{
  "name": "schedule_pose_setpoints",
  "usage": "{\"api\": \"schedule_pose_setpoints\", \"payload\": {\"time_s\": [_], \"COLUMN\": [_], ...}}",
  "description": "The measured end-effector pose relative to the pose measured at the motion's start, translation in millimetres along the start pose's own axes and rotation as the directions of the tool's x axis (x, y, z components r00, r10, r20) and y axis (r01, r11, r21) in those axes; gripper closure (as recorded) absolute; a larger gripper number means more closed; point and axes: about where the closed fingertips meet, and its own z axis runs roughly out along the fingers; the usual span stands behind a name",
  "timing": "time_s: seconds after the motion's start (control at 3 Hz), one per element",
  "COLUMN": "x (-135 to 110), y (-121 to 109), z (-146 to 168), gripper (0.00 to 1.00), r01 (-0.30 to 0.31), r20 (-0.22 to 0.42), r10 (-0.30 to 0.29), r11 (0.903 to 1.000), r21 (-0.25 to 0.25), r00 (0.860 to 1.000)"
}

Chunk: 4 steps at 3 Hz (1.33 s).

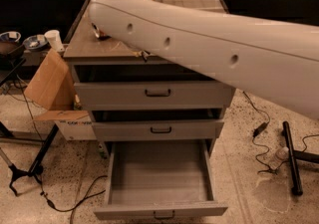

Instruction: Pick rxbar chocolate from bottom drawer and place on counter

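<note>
Smooth cream plastic shell of the robot arm (209, 44), faintly glossy, glossy grey-brown counter (84, 46), matt grey bottom drawer (159, 173), matt brown cardboard box (47, 81), speckled polished floor (244, 168), gripper hidden beyond the arm.

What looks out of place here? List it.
The bottom drawer hangs open, and no rxbar chocolate shows inside it. A cardboard box leans askew beside the cabinet. The gripper is out of view.
</note>
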Motion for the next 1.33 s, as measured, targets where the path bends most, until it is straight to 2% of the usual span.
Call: {"api": "schedule_pose_setpoints", "payload": {"time_s": [0.33,0.67,1.0,1.33], "x": [43,73,96,117], "y": [-10,-10,9,21], "z": [7,23,46,68], "gripper": [1.0,1.0,1.0,1.0], "r01": [0.044,0.042,-0.059,-0.151], "r20": [-0.001,0.016,0.021,0.002], "r10": [-0.044,-0.042,0.058,0.153], "r11": [0.9988,0.9984,0.996,0.9754], "r21": [0.02,0.038,0.067,0.161], "r00": [0.999,0.999,0.998,0.988]}}
